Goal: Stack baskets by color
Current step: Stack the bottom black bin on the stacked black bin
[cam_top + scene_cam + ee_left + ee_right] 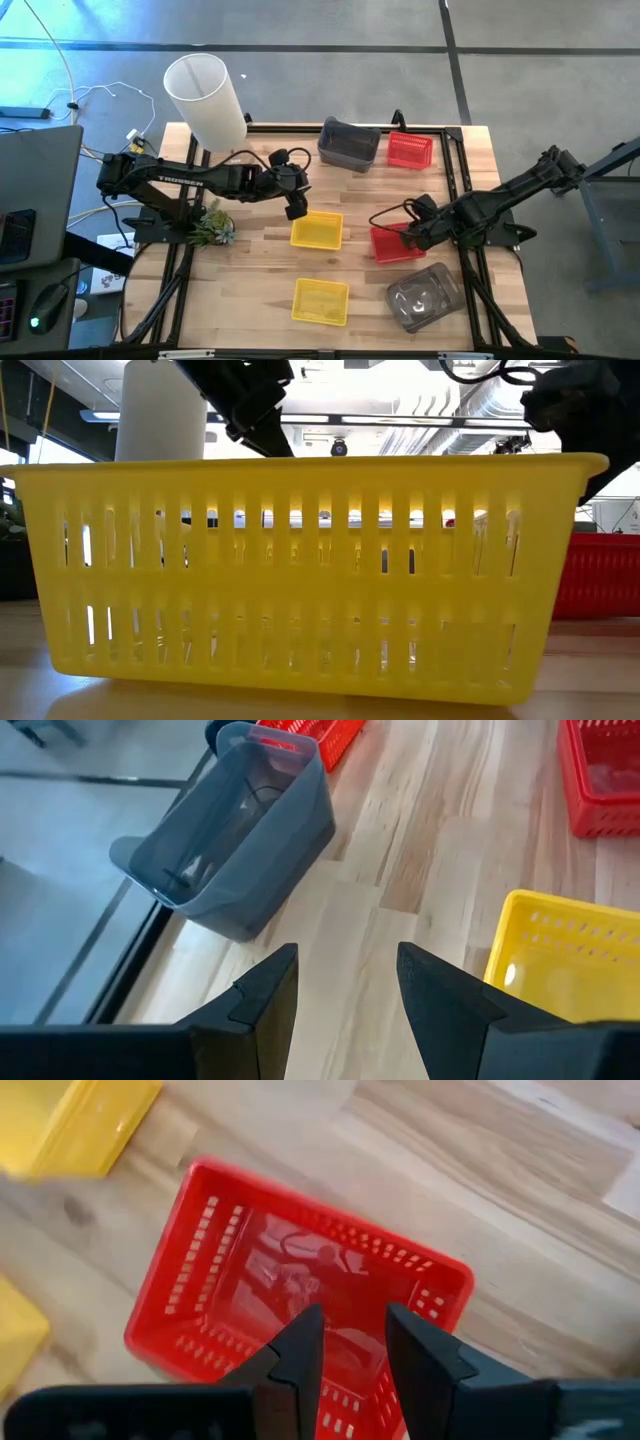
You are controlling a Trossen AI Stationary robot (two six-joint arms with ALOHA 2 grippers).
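Note:
Two yellow baskets rest on their bottoms on the table, one in the middle (316, 230) and one nearer the front (320, 301). One red basket (410, 150) stands at the far side, another (395, 243) right of the middle. One grey basket (348, 145) stands at the far side, another (425, 297) at the front right. My left gripper (295, 207) hangs open over bare wood (345, 920) beside the middle yellow basket (565, 960). My right gripper (345, 1345) hovers open above the nearer red basket (300, 1290), its fingers over the basket's inside.
A tall white cylinder (205, 98) stands at the far left corner and a small green plant (212, 228) at the left edge. A black frame runs around the tabletop (455, 170). In the low view the front yellow basket (300, 570) fills most of the picture.

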